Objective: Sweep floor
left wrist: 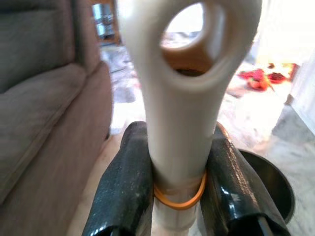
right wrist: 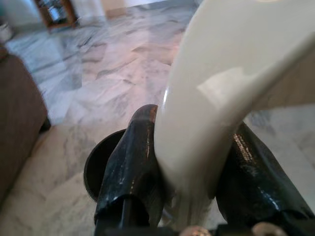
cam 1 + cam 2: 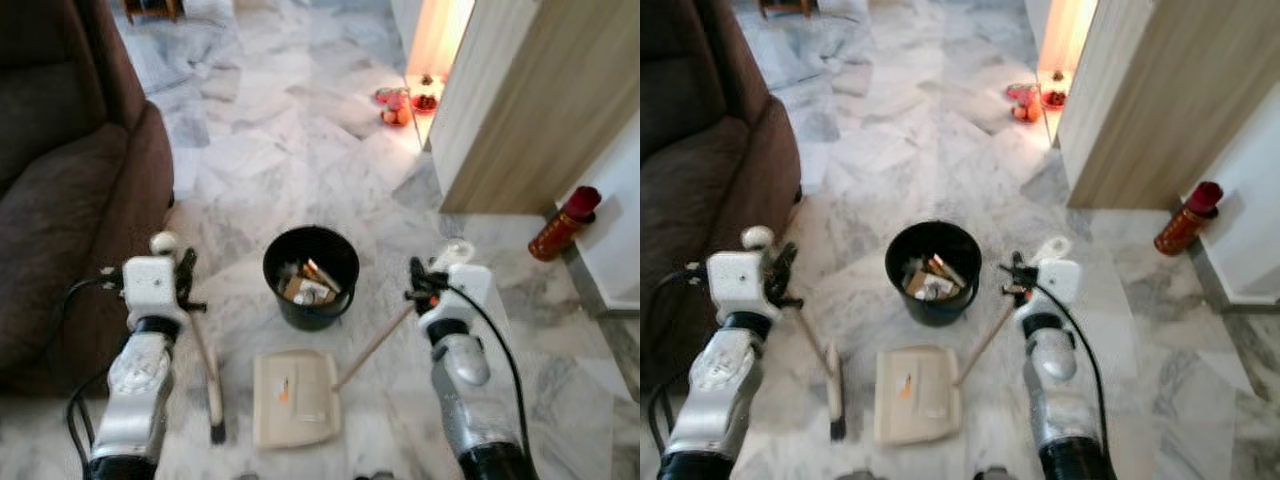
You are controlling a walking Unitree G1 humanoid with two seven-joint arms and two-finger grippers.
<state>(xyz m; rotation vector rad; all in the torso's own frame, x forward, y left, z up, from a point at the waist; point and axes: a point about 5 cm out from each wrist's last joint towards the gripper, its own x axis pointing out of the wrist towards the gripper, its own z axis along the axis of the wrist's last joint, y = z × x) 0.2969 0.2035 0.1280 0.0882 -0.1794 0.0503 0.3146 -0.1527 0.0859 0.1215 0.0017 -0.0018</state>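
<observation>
Marble floor (image 3: pixel 300 150) holds black bin (image 3: pixel 311 277) and dustpan (image 3: pixel 295 398) beside brown sofa (image 3: pixel 60 190).

left end effector (image 3: pixel 186 272) grips brush handle (image 3: pixel 203 345), bristles on marble floor (image 3: pixel 270 120) | right end effector (image 3: pixel 418 280) grips dustpan (image 3: pixel 296 398) handle | black bin (image 3: pixel 311 277) with trash between | brown sofa (image 3: pixel 70 190) left | red bottle (image 3: pixel 564 223) right

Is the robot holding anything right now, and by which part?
The left gripper holds the brush near its handle's top end; the right gripper holds the dustpan likewise.
</observation>
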